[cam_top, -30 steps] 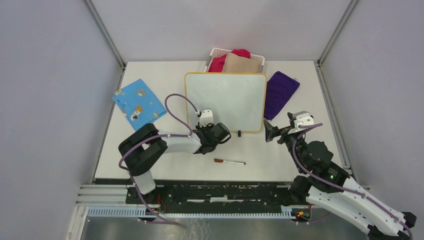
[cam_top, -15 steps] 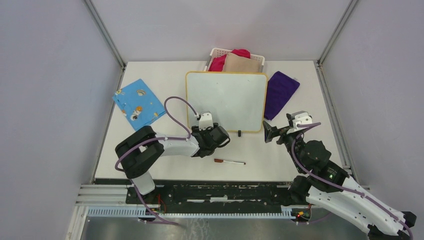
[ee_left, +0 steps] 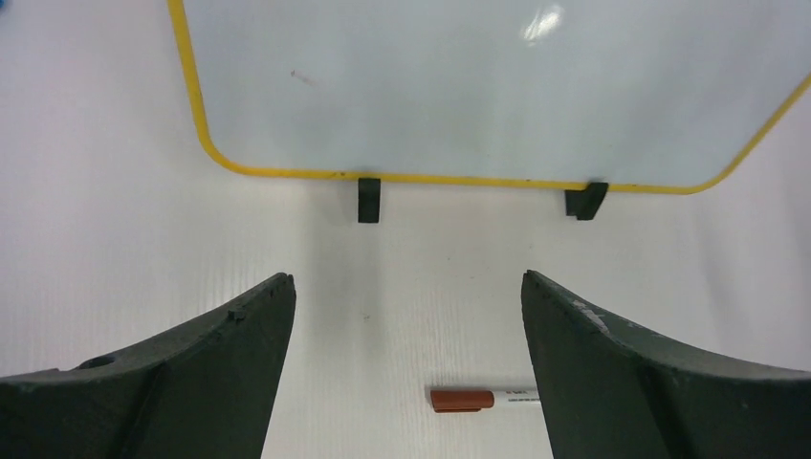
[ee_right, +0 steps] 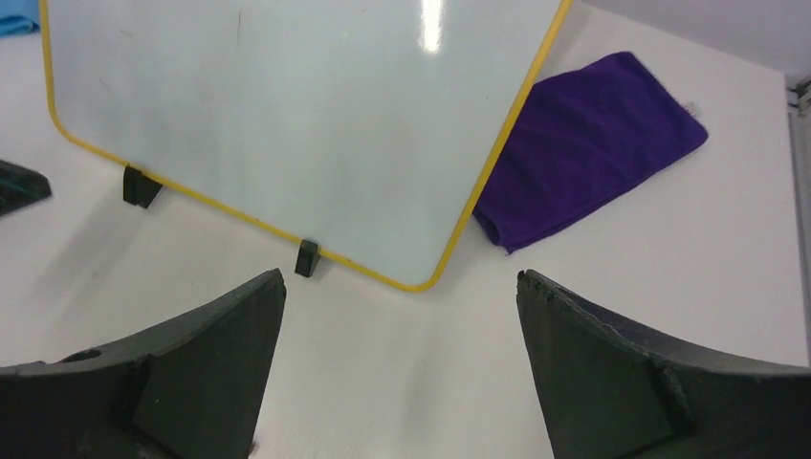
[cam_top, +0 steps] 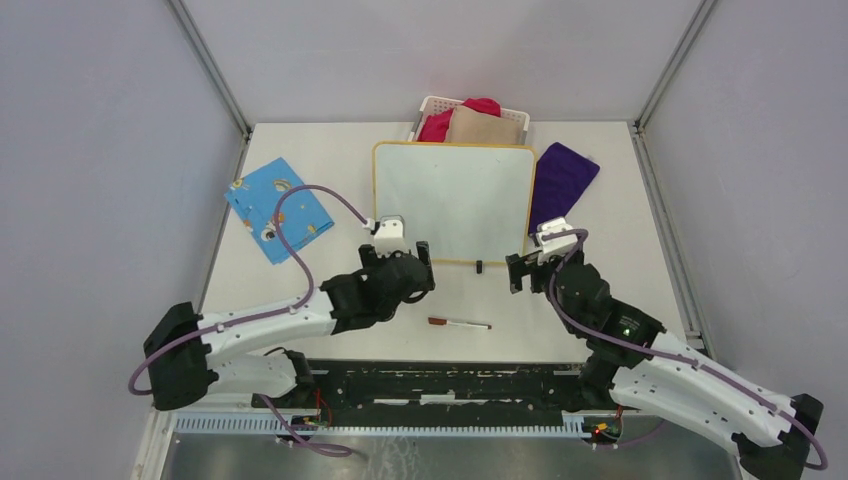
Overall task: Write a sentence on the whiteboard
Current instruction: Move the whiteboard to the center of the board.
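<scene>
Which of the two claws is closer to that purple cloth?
Right. The right gripper hovers by the whiteboard's near right corner, the purple cloth just beyond it; the left gripper sits farther left along the board's near edge.

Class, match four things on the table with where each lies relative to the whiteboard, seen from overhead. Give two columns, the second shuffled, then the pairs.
Things:
1 marker
2 purple cloth
3 blue cloth
4 basket

Places relative to the whiteboard:
A behind it, at the far edge
B to its left
C to its right
D in front of it, nearer the arms

Pairs: 1-D, 2-C, 3-B, 4-A
</scene>
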`<control>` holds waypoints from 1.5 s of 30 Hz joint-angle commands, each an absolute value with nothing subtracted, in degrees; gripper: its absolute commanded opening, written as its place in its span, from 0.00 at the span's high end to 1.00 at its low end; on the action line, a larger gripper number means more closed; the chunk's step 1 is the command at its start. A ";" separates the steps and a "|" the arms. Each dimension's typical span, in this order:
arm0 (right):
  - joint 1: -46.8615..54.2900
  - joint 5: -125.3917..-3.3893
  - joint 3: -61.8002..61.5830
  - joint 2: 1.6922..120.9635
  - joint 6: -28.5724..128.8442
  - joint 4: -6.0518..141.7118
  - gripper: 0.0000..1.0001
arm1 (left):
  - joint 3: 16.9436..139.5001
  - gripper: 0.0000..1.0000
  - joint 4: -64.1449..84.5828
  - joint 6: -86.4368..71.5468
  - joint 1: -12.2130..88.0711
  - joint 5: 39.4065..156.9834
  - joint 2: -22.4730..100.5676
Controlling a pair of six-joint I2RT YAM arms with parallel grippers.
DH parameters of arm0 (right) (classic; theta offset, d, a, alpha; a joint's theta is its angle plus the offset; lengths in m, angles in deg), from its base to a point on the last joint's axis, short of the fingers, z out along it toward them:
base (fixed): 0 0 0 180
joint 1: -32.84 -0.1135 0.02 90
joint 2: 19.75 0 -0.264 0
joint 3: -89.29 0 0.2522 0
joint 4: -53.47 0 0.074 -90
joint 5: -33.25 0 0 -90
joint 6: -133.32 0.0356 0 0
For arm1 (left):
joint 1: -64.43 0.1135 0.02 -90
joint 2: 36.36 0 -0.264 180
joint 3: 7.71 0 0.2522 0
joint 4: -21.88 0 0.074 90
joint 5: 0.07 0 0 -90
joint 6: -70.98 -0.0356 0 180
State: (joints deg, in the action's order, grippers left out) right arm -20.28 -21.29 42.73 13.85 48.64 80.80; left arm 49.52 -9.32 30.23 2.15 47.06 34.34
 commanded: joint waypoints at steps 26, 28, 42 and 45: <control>-20.36 -30.59 52.98 45.69 70.53 56.62 0.16 | 54.24 0.08 -8.37 -8.44 2.20 48.09 13.05; -20.32 -29.65 52.46 48.03 71.10 55.73 0.18 | 55.05 0.09 -9.54 -9.84 2.20 48.10 12.23; -17.48 -28.93 48.61 59.88 74.59 50.28 0.28 | 51.06 0.11 -9.60 -8.77 2.20 46.01 10.77; -16.31 -29.78 48.63 61.15 74.29 48.66 0.29 | 50.94 0.11 -9.90 -8.62 2.20 45.99 10.51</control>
State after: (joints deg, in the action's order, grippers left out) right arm -17.68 -29.72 50.44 59.86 72.95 53.19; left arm 50.78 -10.28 -8.22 2.21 46.86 10.95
